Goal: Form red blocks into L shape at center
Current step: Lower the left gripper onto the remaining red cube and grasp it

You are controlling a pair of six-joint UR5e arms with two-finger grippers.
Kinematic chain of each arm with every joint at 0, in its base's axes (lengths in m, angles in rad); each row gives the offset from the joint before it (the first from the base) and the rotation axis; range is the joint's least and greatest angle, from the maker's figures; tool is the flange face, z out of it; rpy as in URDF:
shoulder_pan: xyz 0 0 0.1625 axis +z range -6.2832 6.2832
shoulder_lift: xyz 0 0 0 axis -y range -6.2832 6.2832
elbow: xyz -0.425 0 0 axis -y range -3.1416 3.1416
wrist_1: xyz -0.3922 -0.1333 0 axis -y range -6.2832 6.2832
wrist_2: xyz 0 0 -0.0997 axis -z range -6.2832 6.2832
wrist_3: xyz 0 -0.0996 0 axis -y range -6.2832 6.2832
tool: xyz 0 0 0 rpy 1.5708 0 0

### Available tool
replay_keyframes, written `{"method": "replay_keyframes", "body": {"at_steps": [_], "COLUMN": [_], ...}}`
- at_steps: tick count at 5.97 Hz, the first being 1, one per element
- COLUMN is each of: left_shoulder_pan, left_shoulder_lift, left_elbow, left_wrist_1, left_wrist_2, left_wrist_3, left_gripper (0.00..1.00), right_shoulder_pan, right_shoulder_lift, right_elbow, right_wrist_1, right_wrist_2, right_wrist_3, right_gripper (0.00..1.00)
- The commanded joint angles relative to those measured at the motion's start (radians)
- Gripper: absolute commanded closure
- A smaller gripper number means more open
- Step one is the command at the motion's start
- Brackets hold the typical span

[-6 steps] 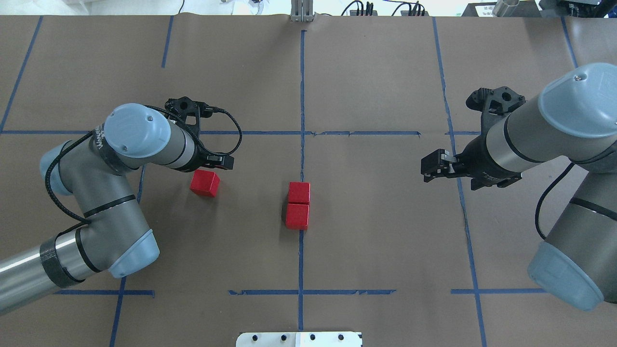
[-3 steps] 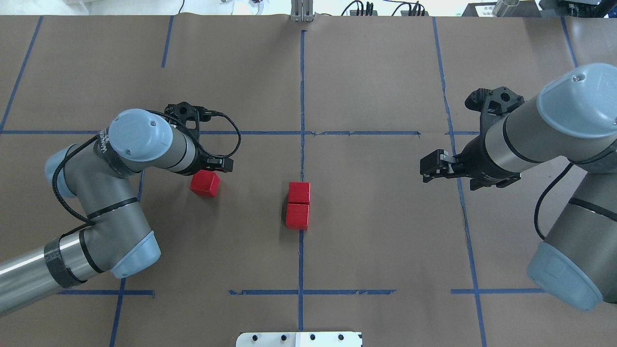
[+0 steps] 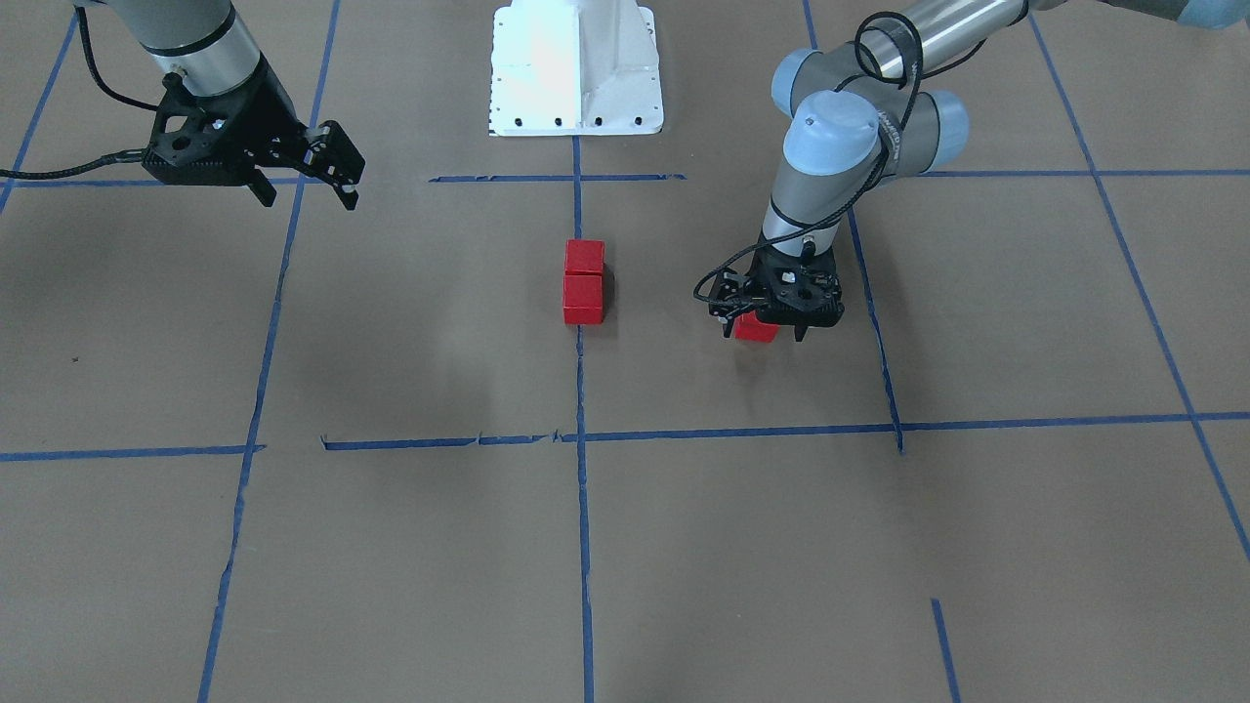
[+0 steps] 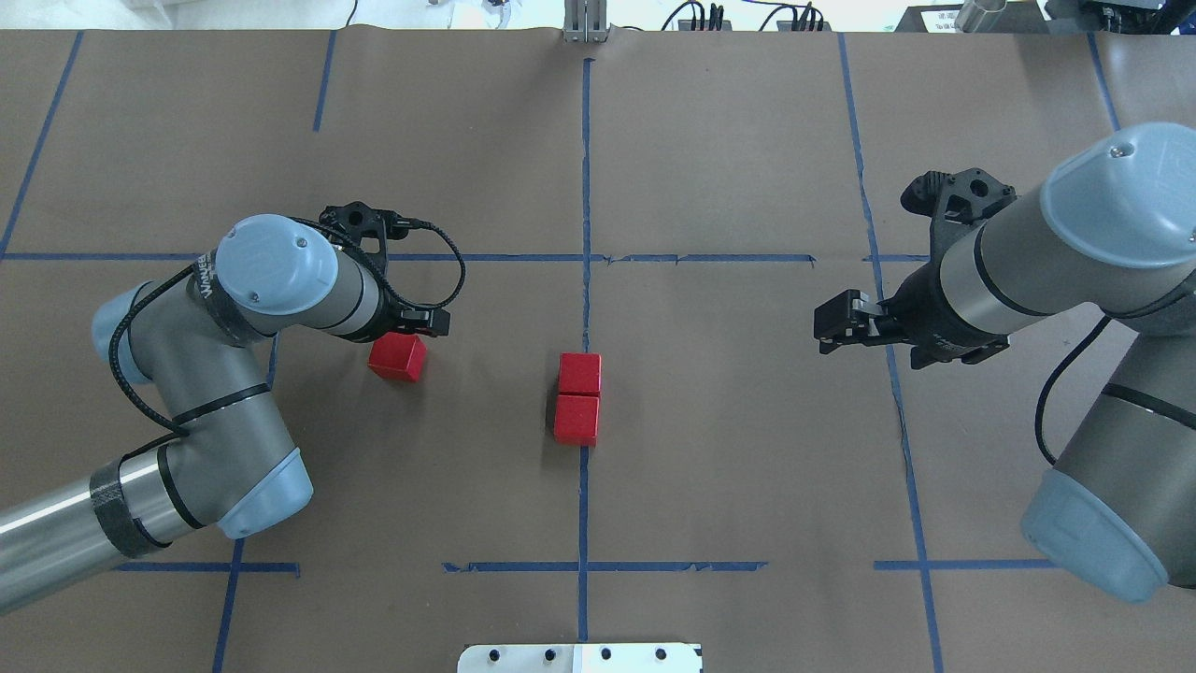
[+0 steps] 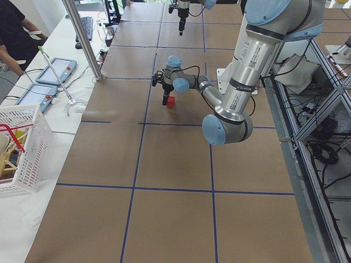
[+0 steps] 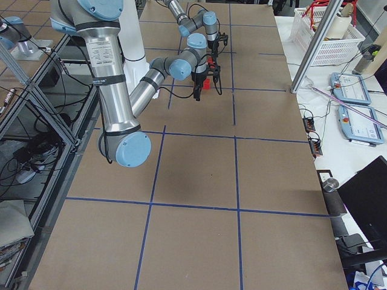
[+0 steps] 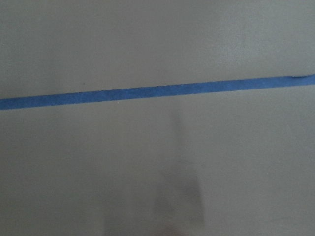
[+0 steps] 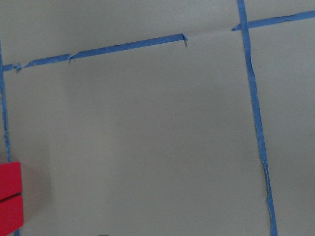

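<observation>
Fingers (image 3: 801, 333) of L gripper (image 3: 764, 334) wide astride lone red block (image 3: 754, 329).

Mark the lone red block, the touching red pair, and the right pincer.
lone red block (image 4: 399, 353), overhead view, top face.
touching red pair (image 4: 578, 396), overhead view, seam between them.
right pincer (image 3: 309, 199), front-facing view, gap between fingertips.
</observation>
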Motion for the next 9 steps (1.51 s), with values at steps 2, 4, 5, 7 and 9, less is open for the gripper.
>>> {"method": "replay_keyframes", "body": {"at_steps": [2,4,5,7,9], "left_shoulder_pan": [0.013,0.011,0.010,0.046,0.130], "left_shoulder_lift": [0.001,-0.011,-0.015,-0.120,-0.142], "left_elbow": [-0.005,-0.015,-0.016,-0.036,-0.050], "left_wrist_1": [0.013,0.023,0.048,0.198,0.273], "left_wrist_2": [-0.025,-0.060,-0.050,0.083,0.194], "left_wrist_3": [0.009,-0.036,-0.289,-0.703,-1.008], "left_gripper": [0.92,1.00,1.00,1.00,1.00], "right_shoulder_pan": [0.000,-0.002,-0.002,-0.002,-0.002], "right_shoulder_lift": [-0.002,-0.002,0.000,0.004,0.007], "right_elbow": [0.000,-0.002,-0.002,0.001,0.007], "right_wrist_1": [0.001,0.001,0.001,0.001,0.001], "right_wrist_2": [0.000,-0.002,-0.002,0.000,0.000], "right_wrist_3": [0.000,0.000,0.000,0.000,0.000], "right_gripper": [0.00,0.00,0.00,0.00,0.00]}}
